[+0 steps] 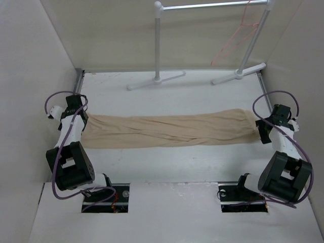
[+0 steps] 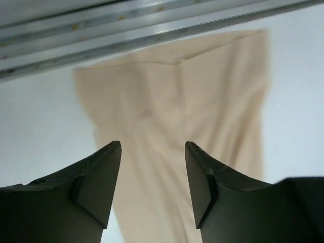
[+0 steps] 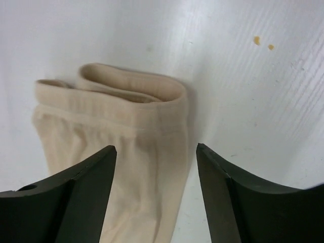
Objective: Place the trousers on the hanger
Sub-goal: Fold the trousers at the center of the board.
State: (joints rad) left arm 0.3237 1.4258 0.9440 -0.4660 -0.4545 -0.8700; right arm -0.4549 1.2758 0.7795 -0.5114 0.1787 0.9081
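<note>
The beige trousers (image 1: 167, 130) lie flat across the table, stretched left to right between the arms. My left gripper (image 1: 80, 115) is open just above their left end, where the cloth (image 2: 172, 116) shows between the fingers. My right gripper (image 1: 263, 130) is open over their right end, where the folded waistband (image 3: 126, 96) lies just ahead of the fingers. The pinkish-red wire hanger (image 1: 234, 36) hangs at the right end of the white rack's bar, at the back.
The white tube garment rack (image 1: 158, 45) stands at the back of the table on two feet (image 1: 155, 81). White walls close in the left, right and back sides. A metal rail (image 2: 152, 30) runs along the table's left edge.
</note>
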